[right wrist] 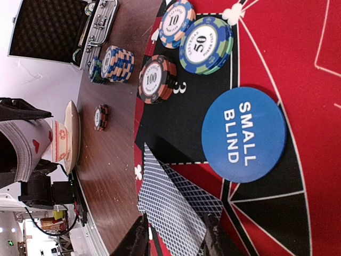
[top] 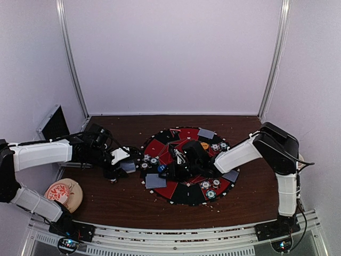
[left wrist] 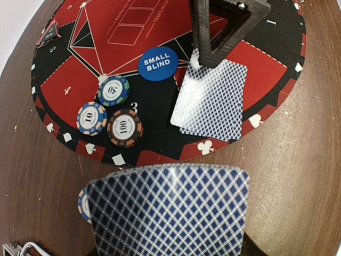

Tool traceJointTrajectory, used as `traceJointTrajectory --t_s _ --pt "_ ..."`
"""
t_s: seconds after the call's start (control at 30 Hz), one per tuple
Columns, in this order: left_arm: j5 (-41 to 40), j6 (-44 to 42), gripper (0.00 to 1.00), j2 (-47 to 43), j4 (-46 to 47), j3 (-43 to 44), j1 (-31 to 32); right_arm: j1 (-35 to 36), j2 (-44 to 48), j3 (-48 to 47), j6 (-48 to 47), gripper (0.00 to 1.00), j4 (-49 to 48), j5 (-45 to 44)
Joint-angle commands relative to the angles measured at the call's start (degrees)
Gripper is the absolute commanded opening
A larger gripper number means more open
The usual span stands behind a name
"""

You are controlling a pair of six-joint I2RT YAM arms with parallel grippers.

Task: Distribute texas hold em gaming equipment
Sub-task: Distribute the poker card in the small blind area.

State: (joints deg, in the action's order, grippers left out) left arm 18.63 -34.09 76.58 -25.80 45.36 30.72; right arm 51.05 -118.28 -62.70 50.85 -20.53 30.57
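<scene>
Now left fingers (right wrist: 24, 110): I clamp them on the card deck (left wrist: 170, 213).
Right fingers (right wrist: 136, 241): mine stand apart, straddling dealt cards (right wrist: 173, 208) on the mat (right wrist: 287, 48).

left gripper (top: 121, 161) clamped on card deck (left wrist: 168, 213); arm low | right gripper (right wrist: 173, 241) jaws apart; arm bent inward
</scene>
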Motion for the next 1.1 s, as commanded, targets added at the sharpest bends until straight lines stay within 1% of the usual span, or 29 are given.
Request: traceJointTrajectory --t_s 0.0,0.27,0.43,0.7,1.07 --pt "1.74 -0.43 0.53 0.42 1.44 1.12 -0.48 0.31 3.33 -0.50 -2.08 0.36 3.44 -3.31" --pt "1.98 -0.41 0.53 0.93 1.28 1.98 -0.43 0.29 6.40 -0.46 -4.20 0.44 7.33 -6.85" --pt "2.20 -0.37 0.53 1.37 1.21 2.44 -0.45 0.62 5.17 -1.35 -4.74 0.47 8.34 -7.01" --pt "2.31 -0.28 0.53 1.48 1.01 2.80 -0.44 1.77 2.09 -4.15 -5.78 0.49 10.35 -6.99" --pt "2.55 -0.37 0.53 1.72 1.01 3.06 -0.42 2.52 1.72 -5.52 -7.40 0.50 13.26 -9.02"
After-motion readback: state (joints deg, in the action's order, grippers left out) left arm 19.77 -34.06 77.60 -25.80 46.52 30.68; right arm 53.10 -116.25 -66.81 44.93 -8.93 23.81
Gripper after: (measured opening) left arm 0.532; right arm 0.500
